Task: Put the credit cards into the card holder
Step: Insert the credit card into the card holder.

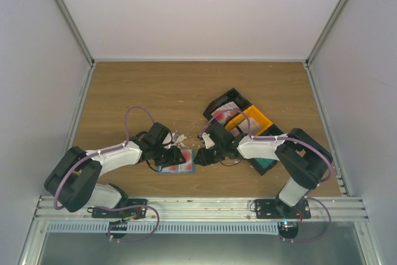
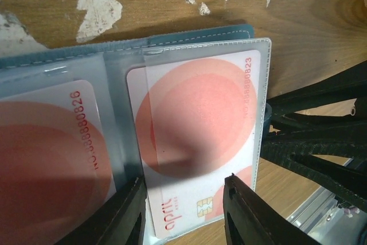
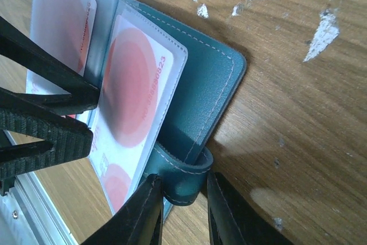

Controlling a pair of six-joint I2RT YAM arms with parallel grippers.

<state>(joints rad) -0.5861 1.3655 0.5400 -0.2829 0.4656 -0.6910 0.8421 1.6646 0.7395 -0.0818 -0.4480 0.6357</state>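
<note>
The blue-teal card holder [image 1: 182,162] lies open on the wood near the table's front, between both grippers. In the left wrist view its clear sleeves [image 2: 189,35] hold two red-and-white credit cards: one on the right [image 2: 195,119], one on the left [image 2: 46,153]. My left gripper [image 2: 186,181] stands open just over the right card's near end, a finger over each side of it. My right gripper [image 3: 183,183] is shut on the holder's teal strap loop [image 3: 184,170], at the edge of the cover [image 3: 206,84]. The sleeved card [image 3: 135,90] lies beside it.
A black tray [image 1: 231,95] with an orange tray [image 1: 255,118] stands behind the right arm, with more cards [image 1: 223,111] in it. Torn white scraps [image 1: 177,136] lie on the wood behind the holder. A metal rail [image 1: 198,206] runs along the near edge.
</note>
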